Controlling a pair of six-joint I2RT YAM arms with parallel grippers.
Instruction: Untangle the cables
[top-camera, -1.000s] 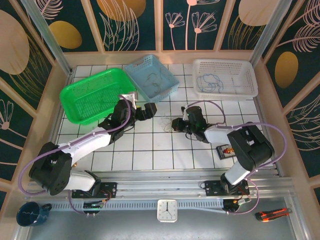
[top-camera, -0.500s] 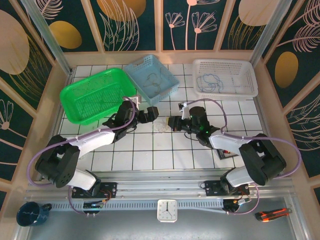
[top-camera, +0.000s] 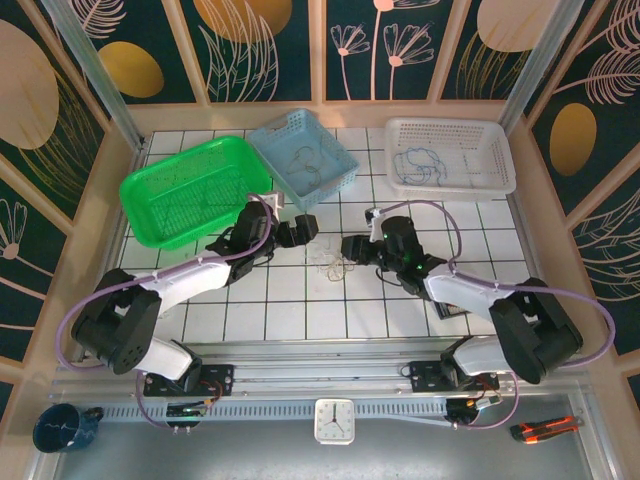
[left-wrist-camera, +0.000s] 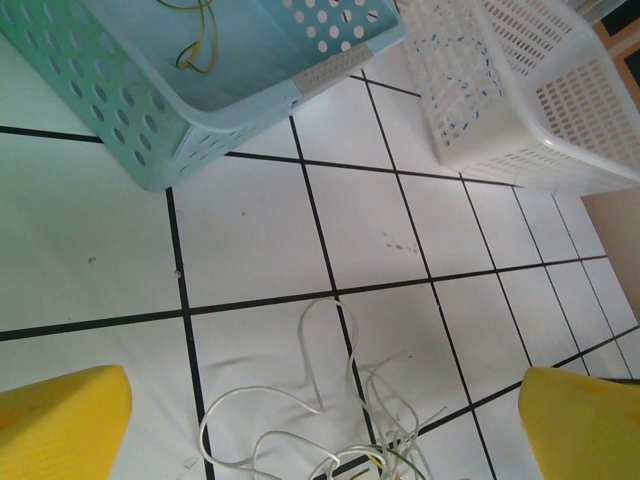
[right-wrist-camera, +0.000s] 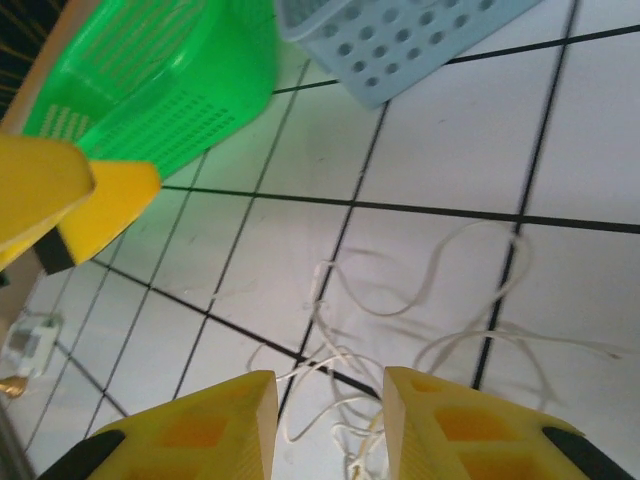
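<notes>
The cables (top-camera: 328, 265) are a small clump of thin pale wires with a yellowish strand, lying loose on the white tiles mid-table. In the left wrist view the cables (left-wrist-camera: 375, 455) loop over the tile lines. My left gripper (top-camera: 300, 230) (left-wrist-camera: 325, 420) hovers up-left of the clump, wide open and holding nothing. My right gripper (top-camera: 350, 248) (right-wrist-camera: 328, 385) is just right of the clump, its yellow fingers (right-wrist-camera: 215, 410) parted. The cables (right-wrist-camera: 341, 366) lie on the tile and show through the gap.
A light blue basket (top-camera: 268, 150) (left-wrist-camera: 130, 110) holds a few thin wires at the back. A white basket (top-camera: 500, 135) (left-wrist-camera: 520, 110) at back right holds a blue wire. A green tray (top-camera: 140, 215) (right-wrist-camera: 150, 90) stands at back left. A small dark card (top-camera: 452, 300) lies under the right arm.
My right gripper has gone from shut to open. The clump has dropped from between the grippers onto the tiles, a little nearer to me. My left arm has barely shifted in the last half second.
</notes>
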